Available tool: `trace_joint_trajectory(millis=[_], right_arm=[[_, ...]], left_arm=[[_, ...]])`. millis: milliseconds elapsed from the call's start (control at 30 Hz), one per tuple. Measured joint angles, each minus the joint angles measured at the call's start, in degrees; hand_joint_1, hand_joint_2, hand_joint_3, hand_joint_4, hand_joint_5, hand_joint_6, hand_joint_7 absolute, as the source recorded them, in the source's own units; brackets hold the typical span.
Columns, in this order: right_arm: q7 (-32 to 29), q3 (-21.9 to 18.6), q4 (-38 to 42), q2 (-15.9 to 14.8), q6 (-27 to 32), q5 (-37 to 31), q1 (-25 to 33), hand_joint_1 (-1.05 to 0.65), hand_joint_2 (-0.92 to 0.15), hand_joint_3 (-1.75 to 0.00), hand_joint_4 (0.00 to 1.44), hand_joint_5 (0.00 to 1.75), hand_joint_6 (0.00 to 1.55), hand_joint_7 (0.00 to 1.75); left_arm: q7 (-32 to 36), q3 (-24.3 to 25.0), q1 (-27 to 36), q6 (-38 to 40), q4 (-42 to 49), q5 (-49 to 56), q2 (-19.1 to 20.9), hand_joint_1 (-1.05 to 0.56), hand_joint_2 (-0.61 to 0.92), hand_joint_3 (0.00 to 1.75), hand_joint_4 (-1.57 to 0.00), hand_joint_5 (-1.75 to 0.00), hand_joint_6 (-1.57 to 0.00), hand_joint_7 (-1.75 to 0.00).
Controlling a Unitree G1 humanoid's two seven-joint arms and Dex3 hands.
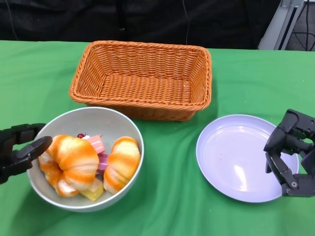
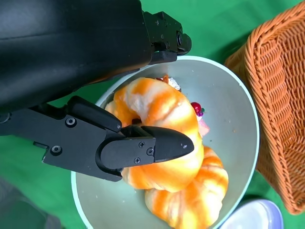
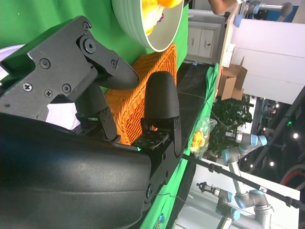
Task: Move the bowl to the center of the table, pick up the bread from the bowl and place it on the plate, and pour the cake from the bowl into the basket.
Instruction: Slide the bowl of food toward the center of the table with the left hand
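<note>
The grey bowl [image 1: 93, 119] stands at the table's left front and holds two orange-glazed breads [image 1: 74, 160] [image 1: 120, 162] over pink and yellow cake pieces [image 1: 98, 144]. My left hand [image 1: 19, 150] hovers open at the bowl's left rim. One finger [image 2: 152, 148] reaches over the rim; the others [image 2: 167, 40] sit outside the wall of the bowl [image 2: 228, 124]. At the right, the lilac plate [image 1: 236, 157] is bare. My right hand [image 1: 290, 152] hovers over its right edge, fingers nearly shut and holding nothing. The wicker basket [image 1: 142, 47] behind is bare inside.
The basket's front wall stands just behind the bowl and plate. A strip of green cloth separates bowl and plate at the table's middle front. In the right wrist view my right hand [image 3: 119, 95] shows in front of the basket [image 3: 138, 107] and bowl [image 3: 143, 28].
</note>
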Motion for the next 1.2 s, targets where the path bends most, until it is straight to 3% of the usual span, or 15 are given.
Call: trace_joint_trajectory(millis=[567, 1200], right_arm=[[-0.15, 0.41, -0.78, 0.01, 0.0, -0.17, 0.14, -0.11, -0.46, -1.16, 0.71, 1.72, 0.59, 1.49], [-1.16, 2.07, -2.26, 0.05, 1.04, -0.18, 0.43, -0.12, -0.43, -1.18, 0.7, 1.74, 0.6, 1.5]], left_arm=[[4.61, 1.26, 1.61, 10.0, -7.23, -5.15, -2.24, -0.63, 0.92, 0.44, -0.1, -0.01, -0.08, -0.01], [11.83, 1.33, 1.63, 18.1, -13.96, -10.15, -9.41, -0.59, 0.92, 0.5, -0.11, -0.01, -0.08, 0.0]])
